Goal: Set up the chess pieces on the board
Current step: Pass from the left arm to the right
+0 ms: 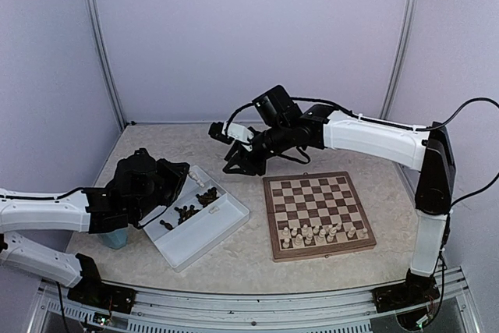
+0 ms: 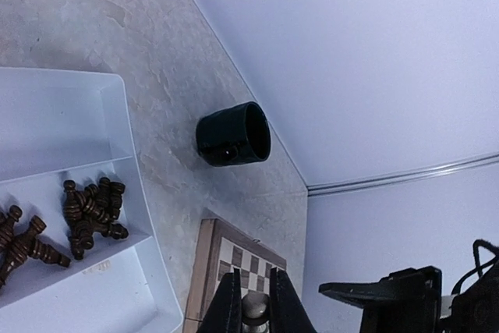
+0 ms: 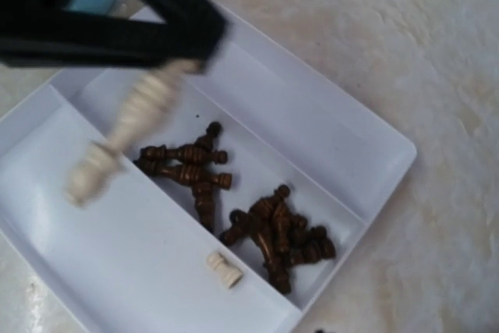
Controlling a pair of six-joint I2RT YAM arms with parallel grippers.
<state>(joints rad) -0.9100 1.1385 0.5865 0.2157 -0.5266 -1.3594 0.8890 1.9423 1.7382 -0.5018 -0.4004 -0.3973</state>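
The board (image 1: 312, 193) lies right of centre, with several cream chess pieces (image 1: 321, 232) standing along its near rows. My left gripper (image 1: 179, 175) hangs over the white tray (image 1: 222, 224), shut on a tall cream piece (image 2: 254, 306) that sits between its fingers (image 2: 228, 306). From the right wrist view, that cream piece (image 3: 129, 130) dangles blurred above the tray (image 3: 366, 126). Dark pieces (image 3: 277, 239) lie heaped in the tray's middle compartment, and one cream pawn (image 3: 224, 268) lies beside the divider. My right gripper (image 1: 235, 164) hovers just beyond the tray; its jaws do not show clearly.
A black cup (image 2: 232, 134) stands on the table beyond the tray. A blue cup (image 1: 117, 238) stands under the left arm. The right arm stretches across the back of the board (image 2: 234, 259). Walls close the table at the back and sides.
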